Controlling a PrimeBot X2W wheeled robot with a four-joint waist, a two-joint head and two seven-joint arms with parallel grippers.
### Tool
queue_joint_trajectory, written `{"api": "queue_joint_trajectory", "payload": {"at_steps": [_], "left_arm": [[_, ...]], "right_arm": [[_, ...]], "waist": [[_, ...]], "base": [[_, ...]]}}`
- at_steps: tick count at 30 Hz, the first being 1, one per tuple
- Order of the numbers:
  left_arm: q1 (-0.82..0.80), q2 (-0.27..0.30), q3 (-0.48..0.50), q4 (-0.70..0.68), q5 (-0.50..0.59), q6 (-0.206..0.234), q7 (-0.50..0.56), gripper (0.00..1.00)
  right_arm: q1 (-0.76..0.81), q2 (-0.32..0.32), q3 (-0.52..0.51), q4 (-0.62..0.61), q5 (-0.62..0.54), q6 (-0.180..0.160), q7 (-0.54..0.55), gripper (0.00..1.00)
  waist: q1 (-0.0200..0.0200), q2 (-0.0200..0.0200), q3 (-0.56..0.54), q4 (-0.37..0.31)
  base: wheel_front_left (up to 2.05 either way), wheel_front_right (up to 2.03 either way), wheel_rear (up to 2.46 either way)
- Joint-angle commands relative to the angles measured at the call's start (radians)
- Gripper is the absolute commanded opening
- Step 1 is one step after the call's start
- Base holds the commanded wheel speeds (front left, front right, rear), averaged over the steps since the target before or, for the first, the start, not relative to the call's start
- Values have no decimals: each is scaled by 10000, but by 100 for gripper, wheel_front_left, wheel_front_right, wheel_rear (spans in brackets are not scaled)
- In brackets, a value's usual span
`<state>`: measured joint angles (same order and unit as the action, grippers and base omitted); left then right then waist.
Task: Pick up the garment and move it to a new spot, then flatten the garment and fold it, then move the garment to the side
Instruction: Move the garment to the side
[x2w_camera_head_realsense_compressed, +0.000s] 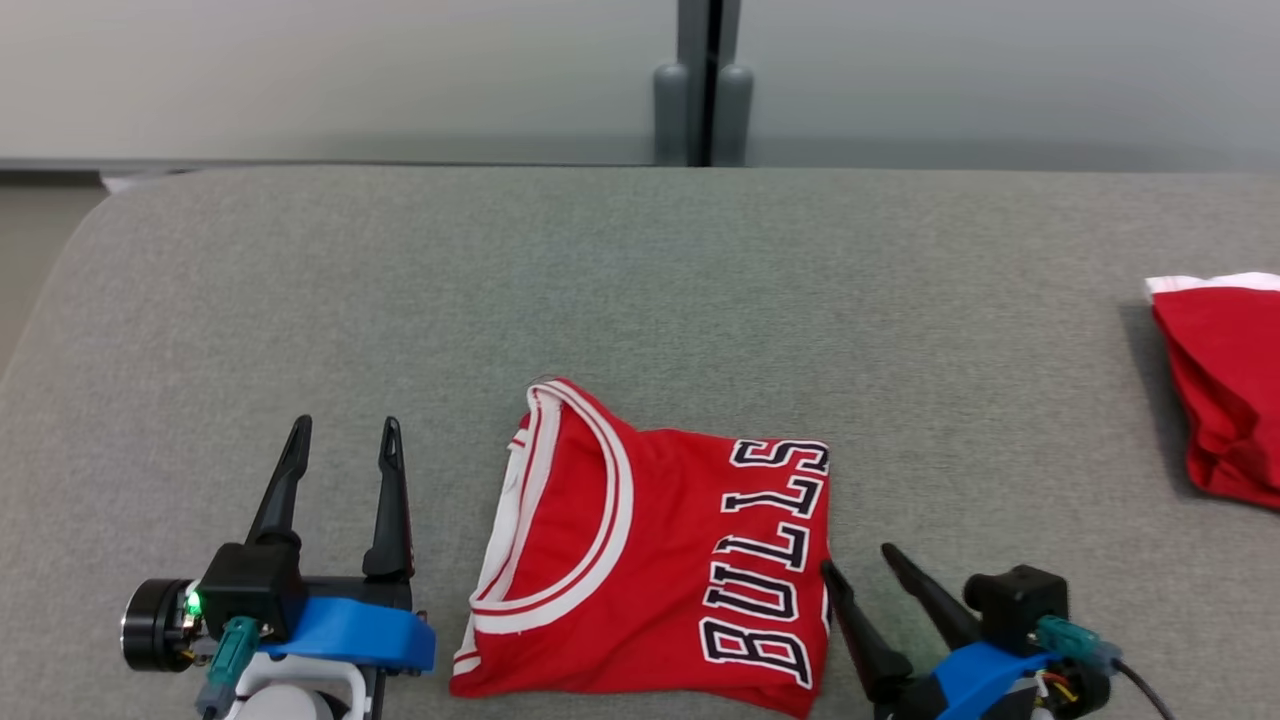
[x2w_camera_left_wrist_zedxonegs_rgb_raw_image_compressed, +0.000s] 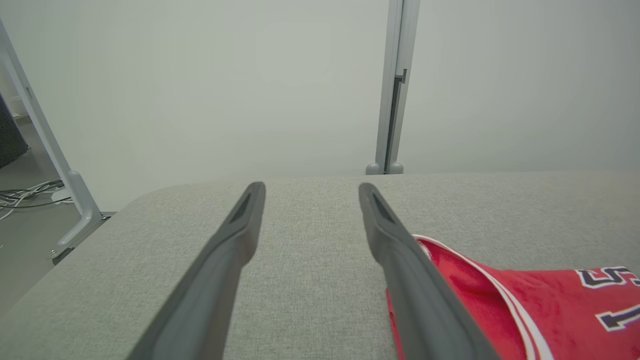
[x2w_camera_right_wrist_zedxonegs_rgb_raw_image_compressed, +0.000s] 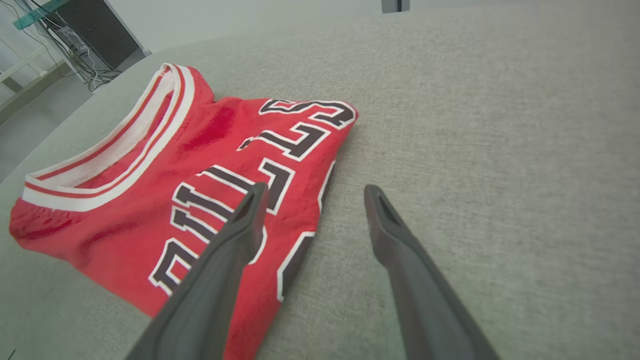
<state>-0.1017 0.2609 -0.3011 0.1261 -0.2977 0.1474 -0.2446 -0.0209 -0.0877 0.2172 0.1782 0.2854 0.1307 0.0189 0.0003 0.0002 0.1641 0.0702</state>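
1. The left gripper (x2w_camera_head_realsense_compressed: 345, 425) has its two fingers spread wide with nothing between them. They point away from the robot and are held well above bare grey pad (x2w_camera_head_realsense_compressed: 700, 280).
2. The right gripper (x2w_camera_head_realsense_compressed: 855, 558) is also spread wide and empty, its fingers angled toward the left and forward.
3. In the right wrist view one finger (x2w_camera_right_wrist_zedxonegs_rgb_raw_image_compressed: 220, 270) crosses over the lettered edge of the jersey (x2w_camera_right_wrist_zedxonegs_rgb_raw_image_compressed: 200, 165), while the other is over bare pad. Whether that finger touches the cloth cannot be told.
4. The jersey (x2w_camera_head_realsense_compressed: 640, 560) lies folded into a rough rectangle on the near part of the pad, between the two grippers. It is just beside the right one and a little apart from the left one.
5. It is red, with a white-and-red collar toward the left and the word BULLS running along its right edge.
6. In the left wrist view the collar end shows just to the right of that gripper's right finger (x2w_camera_left_wrist_zedxonegs_rgb_raw_image_compressed: 400, 260).
7. A second red cloth (x2w_camera_head_realsense_compressed: 1225, 390) with a white edge lies at the pad's far right, well apart from the jersey.
8. Behind the pad stands a pale wall with a grey post (x2w_camera_head_realsense_compressed: 700, 80).
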Motion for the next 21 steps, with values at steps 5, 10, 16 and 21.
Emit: {"api": "queue_joint_trajectory", "payload": {"at_steps": [5, 10, 16, 21], "left_arm": [[-402, -172, 27, 83, 80, -94, -149, 100], [-481, -291, 104, 164, 117, -126, -201, 100], [-271, -329, 266, 106, 232, -85, -205, 100], [-92, -283, 384, -11, 362, -114, -208, 100]], "right_arm": [[-772, 159, 406, 1710, 282, 0, -194, 100], [-1132, 254, 766, 2933, 666, 0, -61, 42], [-1529, -93, 1257, 2743, 858, 0, -575, 0], [-1579, -605, 1236, 2313, 852, -3, -717, 0]], "waist": [[-3, -2, 428, 511], [-3, -2, 449, 601], [-3, -2, 314, 287], [-3, -2, 199, -390]], "base": [[0, 0, 0], [0, 0, 0], [0, 0, 0], [0, 0, 0]]}}
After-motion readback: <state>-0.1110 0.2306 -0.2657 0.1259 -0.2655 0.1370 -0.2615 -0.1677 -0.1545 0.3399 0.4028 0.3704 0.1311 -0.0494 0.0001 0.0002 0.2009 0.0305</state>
